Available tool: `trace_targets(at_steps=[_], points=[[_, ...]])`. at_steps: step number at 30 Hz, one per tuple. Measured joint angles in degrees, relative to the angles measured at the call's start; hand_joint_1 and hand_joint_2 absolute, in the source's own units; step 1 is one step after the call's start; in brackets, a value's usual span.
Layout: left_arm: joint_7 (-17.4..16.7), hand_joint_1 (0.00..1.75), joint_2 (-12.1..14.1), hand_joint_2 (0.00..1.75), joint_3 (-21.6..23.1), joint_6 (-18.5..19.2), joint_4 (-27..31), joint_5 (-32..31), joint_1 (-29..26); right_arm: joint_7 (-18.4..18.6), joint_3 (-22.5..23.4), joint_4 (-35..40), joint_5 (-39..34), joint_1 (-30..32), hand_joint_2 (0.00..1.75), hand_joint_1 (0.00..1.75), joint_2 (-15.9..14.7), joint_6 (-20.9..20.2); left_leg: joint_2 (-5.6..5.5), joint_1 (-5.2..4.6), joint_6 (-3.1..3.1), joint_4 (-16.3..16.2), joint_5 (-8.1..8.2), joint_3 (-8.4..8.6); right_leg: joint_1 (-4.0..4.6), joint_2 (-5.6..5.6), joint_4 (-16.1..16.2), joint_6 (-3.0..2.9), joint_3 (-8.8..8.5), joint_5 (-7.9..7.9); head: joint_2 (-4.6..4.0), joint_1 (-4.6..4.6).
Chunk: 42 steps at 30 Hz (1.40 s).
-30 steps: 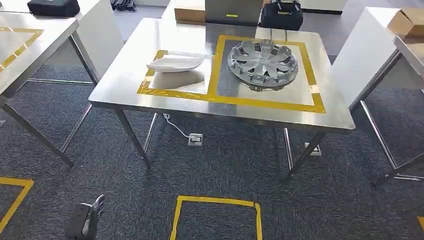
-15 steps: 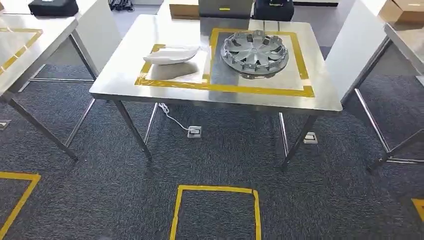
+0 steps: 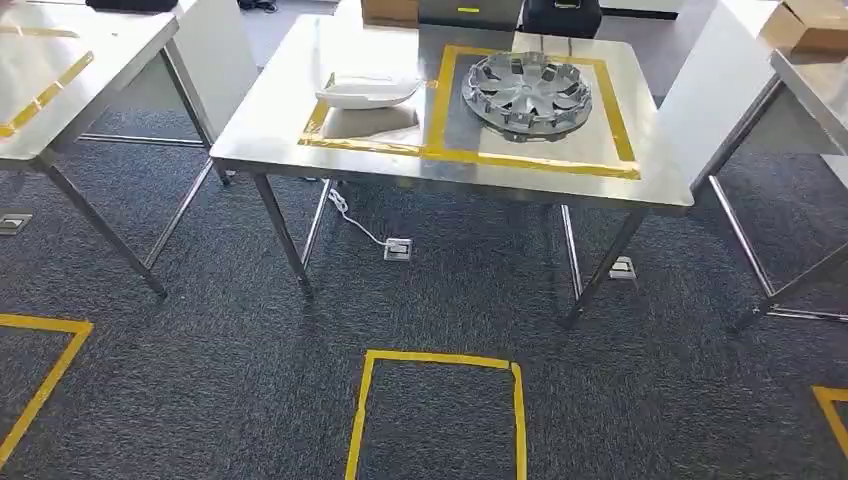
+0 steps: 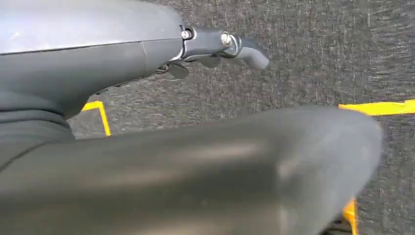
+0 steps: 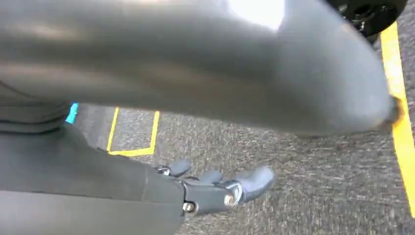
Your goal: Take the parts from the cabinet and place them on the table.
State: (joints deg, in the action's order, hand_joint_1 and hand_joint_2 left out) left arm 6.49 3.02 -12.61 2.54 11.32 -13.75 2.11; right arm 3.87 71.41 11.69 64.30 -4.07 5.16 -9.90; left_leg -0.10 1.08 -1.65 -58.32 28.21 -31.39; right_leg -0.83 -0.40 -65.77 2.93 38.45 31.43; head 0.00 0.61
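Note:
On the steel table (image 3: 270,135) ahead, a white curved shell part (image 3: 365,90) lies in the left yellow-taped field. A silver wheel cover (image 3: 527,93) lies in the right field. My left hand (image 4: 215,44) hangs over the dark carpet in the left wrist view, fingers stretched out and holding nothing. Over the carpet in the right wrist view hangs my right hand (image 5: 220,188), fingers apart and empty. Both hands are far from the table.
A yellow tape square (image 3: 440,362) marks the carpet in front of me. Another steel table (image 3: 60,90) stands to the left and one (image 3: 812,85) to the right. A floor socket (image 3: 398,249) with a cable lies under the middle table. A black bag (image 3: 560,15) sits behind it.
The whole picture has shifted, so the camera has moved; the table now sits higher in the frame. My left hand has dropped out of the head view's lower left corner.

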Motion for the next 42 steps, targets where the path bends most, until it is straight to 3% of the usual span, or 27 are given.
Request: trace_targets(at_steps=[1,2,3,4,6,7,8,9,10,11,12,13,15,16,17,18,19,20,22,23,24,26,27,28,31,36,42], points=[[-0.2,0.00,0.0,0.00,0.0,0.0,0.0,0.0,0.0,0.1,0.0,0.0,0.0,0.0,0.00,0.00,0.0,0.1,0.05,-0.13,-0.13,0.0,-0.65,-0.77,0.01,0.00,-4.4,0.12,1.20,2.87,0.00,-0.09],[-0.3,0.00,0.0,0.00,0.0,0.0,-0.1,0.0,0.0,0.1,0.0,0.0,-0.1,0.0,0.00,0.00,0.0,0.2,0.09,-0.26,-0.21,-0.1,-1.34,-1.68,0.03,0.01,-8.2,0.07,1.85,4.70,0.00,-0.16],[-0.4,0.00,0.0,0.00,0.0,0.0,-0.1,-0.1,0.0,0.0,0.0,0.0,-0.1,0.0,0.00,0.00,0.0,0.1,0.10,-0.38,-0.22,-0.1,-2.03,-2.48,0.04,0.03,-10.0,-0.11,1.53,4.54,0.00,-0.20],[-0.6,0.00,0.0,0.00,0.0,0.0,-0.1,-0.2,0.0,-0.2,0.0,0.0,0.0,0.0,0.00,0.00,0.0,0.0,0.10,-0.49,-0.19,-0.2,-2.71,-3.36,0.10,0.07,-9.3,-0.36,0.02,2.83,0.00,-0.22],[-1.0,0.00,0.0,0.00,-0.1,0.0,-0.2,-0.2,-0.1,-0.7,0.0,0.0,0.1,-0.1,0.00,0.00,0.0,-0.3,0.05,-0.69,-0.03,-0.3,-3.86,-4.78,0.52,0.11,-1.9,-1.29,-6.11,-1.16,0.00,-0.26],[-1.0,0.00,-0.3,0.00,-0.1,-0.1,-0.2,-0.2,0.0,-0.7,0.0,0.0,0.3,-0.2,0.00,0.00,0.0,-0.3,0.04,-0.69,0.02,-0.4,-4.40,-5.07,0.96,0.27,3.5,-2.05,-10.17,-1.51,0.00,-0.29],[-0.9,0.00,-0.7,0.00,-0.2,-0.1,-0.2,-0.2,0.0,-0.7,0.0,0.0,0.4,-0.5,0.00,0.00,-0.1,-0.3,0.07,-0.84,0.39,-0.3,-4.79,-5.34,1.20,0.27,8.6,-2.84,-13.20,1.01,0.00,-0.26],[-0.6,0.00,-0.7,0.00,-0.3,0.0,-0.2,-0.3,0.0,-0.8,0.0,0.0,0.5,-0.7,0.00,0.00,-0.1,-0.5,0.11,-0.71,0.78,-0.2,-5.15,-5.32,1.30,0.27,9.6,-2.43,-13.77,1.12,0.00,-0.20],[-0.3,0.00,-0.7,0.00,-0.4,0.2,-0.2,-0.3,0.0,-0.8,0.0,0.0,0.5,-0.7,1.75,0.00,-0.1,-0.5,0.21,-0.53,1.16,0.0,-5.57,-5.25,1.65,0.31,9.9,-2.75,-13.23,1.05,0.00,-0.37],[-0.3,0.00,-0.9,0.00,-0.4,0.2,-0.2,-0.3,0.1,-0.7,0.0,0.0,0.5,-0.6,1.75,0.00,-0.1,-0.6,0.21,-0.36,1.53,0.3,-6.17,-5.21,1.79,0.27,9.8,-3.20,-13.04,0.87,0.00,-0.44],[-0.3,0.00,-1.0,1.75,-0.5,0.2,-0.2,-0.3,0.0,-0.6,0.0,0.0,0.5,-0.5,1.75,0.00,-0.1,-0.7,0.19,-0.48,1.96,0.7,-6.73,-5.17,1.57,0.26,10.2,-3.76,-12.89,0.13,0.00,-0.53],[-0.3,0.00,-1.1,1.75,-0.6,0.2,-0.3,-0.3,0.0,-0.6,0.0,0.0,0.5,-0.5,1.75,0.00,-0.1,-0.9,0.19,-0.29,2.15,0.2,-6.30,-5.44,1.08,-0.05,10.6,-3.79,-12.57,-1.07,0.00,-0.59],[-0.5,0.00,-1.4,1.75,-0.9,0.1,-0.4,-0.2,-0.2,-0.2,0.0,0.0,0.5,-0.5,1.75,0.00,-0.1,-1.0,0.11,-0.29,2.49,-4.9,0.20,-7.22,1.04,0.02,10.6,-4.38,-11.40,-2.10,0.00,-0.15],[-0.3,0.00,-1.4,1.75,-0.9,0.0,-0.4,-0.1,-0.1,0.0,0.0,0.0,0.5,-0.4,1.75,0.00,-0.1,-1.1,0.11,-0.28,2.72,-9.1,3.23,-8.34,1.04,-0.06,10.6,-4.34,-10.85,-2.54,0.00,-0.11],[0.1,0.00,-1.4,1.75,-1.0,0.0,-0.4,0.0,-0.1,0.2,0.0,0.0,0.5,-0.4,1.75,0.00,-0.1,-1.1,0.11,-0.29,2.98,-13.3,5.19,-9.35,1.04,-0.16,10.5,-4.29,-10.17,-3.00,0.00,-0.07],[0.8,0.00,-1.4,1.75,-1.3,0.0,-0.4,0.0,-0.1,0.2,0.0,0.0,0.4,-0.3,1.75,0.00,-0.1,-1.1,0.12,-0.26,3.15,-16.0,5.30,-9.68,1.00,-0.27,10.3,-4.19,-9.47,-3.40,0.00,-0.05],[1.3,0.00,-1.4,1.75,-1.5,0.0,-0.4,0.0,-0.1,0.3,0.0,0.0,0.3,-0.2,1.75,0.00,-0.1,-1.0,0.12,-0.22,3.28,-16.4,4.09,-9.02,0.92,-0.38,10.0,-4.06,-8.75,-3.73,0.00,-0.05],[1.6,0.00,-1.5,1.75,-1.7,0.1,-0.4,0.1,-0.1,0.4,0.0,0.0,0.3,-0.2,1.75,0.00,-0.1,-1.0,0.13,-0.13,3.38,-14.5,2.31,-7.04,0.82,-0.41,9.7,-3.83,-8.06,-3.99,0.00,-0.02],[1.6,0.00,-1.6,1.75,-1.8,0.1,-0.4,0.2,-0.1,0.6,0.0,0.0,0.4,-0.2,1.75,0.00,-0.1,-0.9,0.17,0.09,3.51,-4.9,0.12,0.10,0.55,-0.42,8.7,-3.36,-6.87,-4.30,0.00,0.00],[1.6,0.00,-1.8,1.75,-1.9,0.1,-0.4,0.2,0.1,0.8,0.0,0.0,0.3,-0.2,1.75,0.00,-0.1,-0.8,0.17,0.06,3.44,-0.6,2.21,2.61,0.72,-0.48,8.1,-2.97,-6.42,-4.35,0.00,0.11],[1.6,0.00,-1.8,1.75,-2.1,0.1,-0.4,0.4,0.1,0.9,0.0,0.0,0.4,-0.2,1.75,0.00,-0.2,-0.6,-0.22,-0.26,2.52,-0.8,1.68,2.59,0.78,-0.46,7.7,-2.65,-6.13,-4.44,0.00,0.26],[1.6,0.00,-2.0,1.75,-2.5,0.0,-0.5,0.5,0.1,0.9,0.0,0.0,0.4,-0.3,1.75,0.00,-0.2,-0.5,-0.22,-0.03,1.78,-0.2,1.88,1.93,1.00,-0.38,7.5,-2.16,-5.98,-4.76,0.00,0.02],[1.6,0.00,-2.4,1.75,-2.7,0.0,-0.5,0.5,0.0,1.0,0.0,0.0,0.4,-0.2,1.75,0.00,-0.2,-0.5,-0.13,-0.10,1.80,-0.1,1.82,1.92,1.01,-0.26,7.7,-3.21,-5.95,-4.23,0.00,-0.09],[1.5,0.00,-2.5,1.75,-2.8,0.0,-0.5,0.5,-0.1,1.1,0.0,0.0,0.3,-0.2,1.75,0.00,-0.2,-0.5,-0.10,-0.16,1.55,-0.1,1.69,1.87,1.04,-0.23,7.7,-3.74,-5.94,-4.47,0.00,-0.18],[1.4,0.00,-2.7,1.75,-3.1,-0.2,-0.5,0.7,0.0,1.1,0.0,0.0,0.4,-0.2,1.75,0.00,-0.2,-0.4,-0.05,-0.44,0.94,-0.2,1.36,1.69,0.92,-0.21,8.1,-3.89,-5.94,-5.04,0.00,-0.29],[0.7,0.00,-2.9,1.75,-3.4,-0.3,-0.5,0.7,0.0,1.4,0.0,0.0,0.2,-0.2,1.75,0.00,-0.3,-0.3,0.00,-0.61,0.63,-0.3,1.07,1.30,0.69,-0.20,8.5,-1.66,-5.79,-6.11,0.00,-0.33],[0.2,0.00,-3.1,1.75,-3.8,0.0,-0.5,0.7,0.0,1.5,0.0,0.0,0.3,-0.2,1.75,0.00,-0.3,-0.4,0.01,-0.60,0.83,-0.3,0.94,1.13,0.72,-0.19,8.4,-1.43,-5.56,-6.22,0.00,-0.33]])
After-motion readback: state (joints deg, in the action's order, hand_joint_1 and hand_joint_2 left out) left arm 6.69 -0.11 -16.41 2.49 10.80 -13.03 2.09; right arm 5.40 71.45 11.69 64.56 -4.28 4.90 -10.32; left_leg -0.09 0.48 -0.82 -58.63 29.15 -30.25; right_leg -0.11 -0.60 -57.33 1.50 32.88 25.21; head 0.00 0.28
